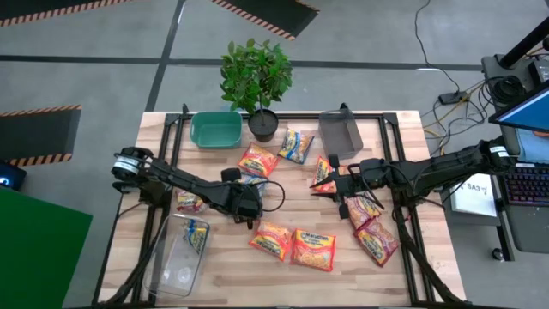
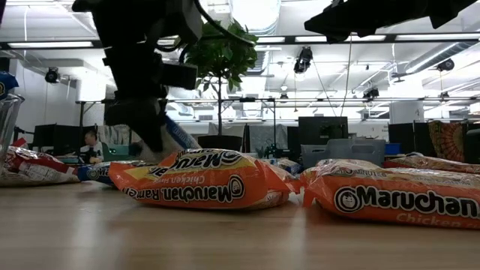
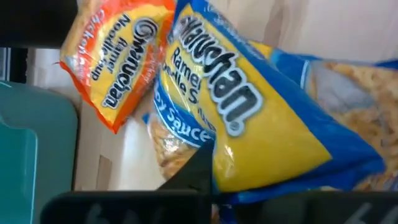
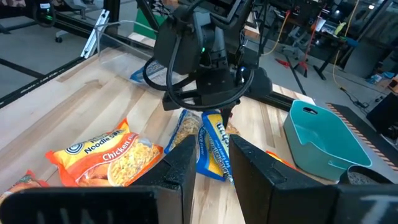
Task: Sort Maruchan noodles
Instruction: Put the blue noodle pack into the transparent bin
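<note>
Two dark arms on my rig

I see the left arm (image 1: 184,183) and right arm (image 1: 429,170) as black jointed links; a silver-banded joint (image 1: 127,163) sits at the left base, black cable loops by the left gripper (image 4: 225,115), flat black fingers (image 4: 181,163) front my right camera.

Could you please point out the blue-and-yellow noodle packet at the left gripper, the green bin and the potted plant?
blue-and-yellow noodle packet (image 3: 249,118): left wrist view, on its printed yellow front.
green bin (image 1: 215,129): high view, on its inside floor.
potted plant (image 1: 255,75): high view, on its leaves.
</note>
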Available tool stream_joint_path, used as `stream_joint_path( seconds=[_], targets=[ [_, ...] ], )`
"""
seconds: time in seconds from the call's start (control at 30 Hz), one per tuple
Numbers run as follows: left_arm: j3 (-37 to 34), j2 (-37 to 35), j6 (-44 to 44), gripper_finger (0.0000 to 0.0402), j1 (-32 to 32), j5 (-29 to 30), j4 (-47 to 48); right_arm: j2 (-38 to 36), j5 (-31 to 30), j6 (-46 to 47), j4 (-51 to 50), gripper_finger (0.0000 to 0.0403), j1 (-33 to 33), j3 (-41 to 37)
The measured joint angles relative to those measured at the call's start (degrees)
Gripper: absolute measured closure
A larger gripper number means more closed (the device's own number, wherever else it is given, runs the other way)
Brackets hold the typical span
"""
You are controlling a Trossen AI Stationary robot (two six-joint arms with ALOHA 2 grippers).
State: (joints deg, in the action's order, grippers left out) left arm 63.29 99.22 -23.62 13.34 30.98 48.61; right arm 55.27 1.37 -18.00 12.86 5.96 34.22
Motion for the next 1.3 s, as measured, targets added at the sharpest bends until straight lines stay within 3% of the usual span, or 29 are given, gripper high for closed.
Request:
stream_joint_path(
  seconds=[0.2, 0.43, 0.63, 0.8, 1.0, 1.3],
  targets=[
    [8.7, -0.6, 0.3, 0.0399, 0.9, 1.8, 8.6, 0.0, 0.0, 0.0, 0.0, 0.0316, 0.0, 0.0],
    [28.4, -0.8, 0.4, 0.0401, 4.3, 2.1, 26.2, 0.0, 0.0, 0.2, 0.0, 0.0316, 0.0, 0.0],
    [46.6, 0.9, -7.2, 0.0401, 8.0, -10.6, 40.5, 0.0, 0.0, 0.4, -0.1, 0.0316, 0.0, 0.0],
    [54.7, 1.3, -16.6, 0.0401, 11.4, -24.2, 41.1, 0.0, 0.0, 0.4, -0.1, 0.0316, 0.0, 0.0],
    [56.0, 1.3, -29.6, 0.0402, 17.0, -33.2, 41.3, 0.0, 0.0, 0.7, -0.2, 0.0316, 0.0, 0.0],
    [44.5, 0.7, -46.6, 0.0401, 26.4, -53.0, 41.4, 0.0, 0.0, 1.3, -0.2, 0.0316, 0.0, 0.0]
  ],
)
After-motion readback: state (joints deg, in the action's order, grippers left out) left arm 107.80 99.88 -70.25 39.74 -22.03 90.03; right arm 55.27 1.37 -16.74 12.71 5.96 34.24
